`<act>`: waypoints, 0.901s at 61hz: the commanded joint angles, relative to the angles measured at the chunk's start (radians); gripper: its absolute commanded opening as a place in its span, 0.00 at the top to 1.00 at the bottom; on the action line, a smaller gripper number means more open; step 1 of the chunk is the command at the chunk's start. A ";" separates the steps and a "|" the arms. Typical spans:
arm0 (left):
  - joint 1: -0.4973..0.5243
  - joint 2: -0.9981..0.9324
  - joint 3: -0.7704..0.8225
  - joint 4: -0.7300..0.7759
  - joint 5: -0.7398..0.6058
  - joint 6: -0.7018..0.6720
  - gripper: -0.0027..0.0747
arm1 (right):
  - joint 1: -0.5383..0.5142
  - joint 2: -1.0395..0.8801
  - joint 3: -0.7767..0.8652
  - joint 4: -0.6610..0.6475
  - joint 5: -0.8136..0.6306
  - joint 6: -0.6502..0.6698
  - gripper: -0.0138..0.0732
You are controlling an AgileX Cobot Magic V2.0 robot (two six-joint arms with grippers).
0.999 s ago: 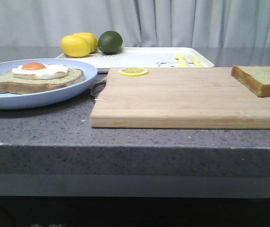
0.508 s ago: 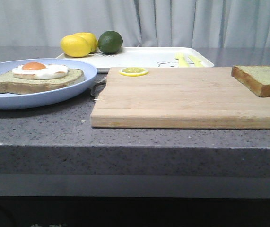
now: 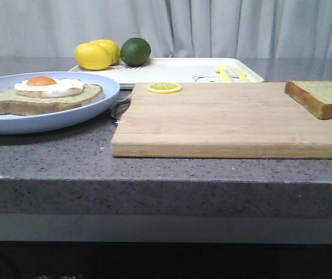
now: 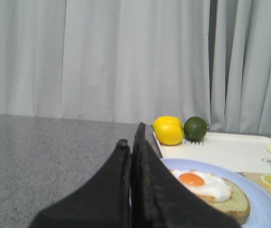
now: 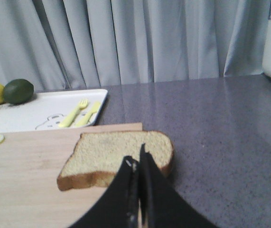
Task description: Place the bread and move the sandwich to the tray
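The bare bread slice lies on the right end of the wooden cutting board; it also shows in the right wrist view. The egg-topped slice, the sandwich, sits on the pale blue plate at the left, also in the left wrist view. The white tray stands behind the board. My left gripper is shut and empty, near the plate. My right gripper is shut and empty, just short of the bread. Neither gripper shows in the front view.
Two lemons and a lime sit on the tray's left end, and yellow cutlery lies on its right end. A lemon slice lies on the board's back left corner. Grey curtains hang behind the grey counter.
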 commanded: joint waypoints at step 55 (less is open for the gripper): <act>-0.006 0.430 -0.629 -0.006 0.529 0.000 0.99 | -0.006 0.506 -0.561 0.003 0.444 -0.007 0.92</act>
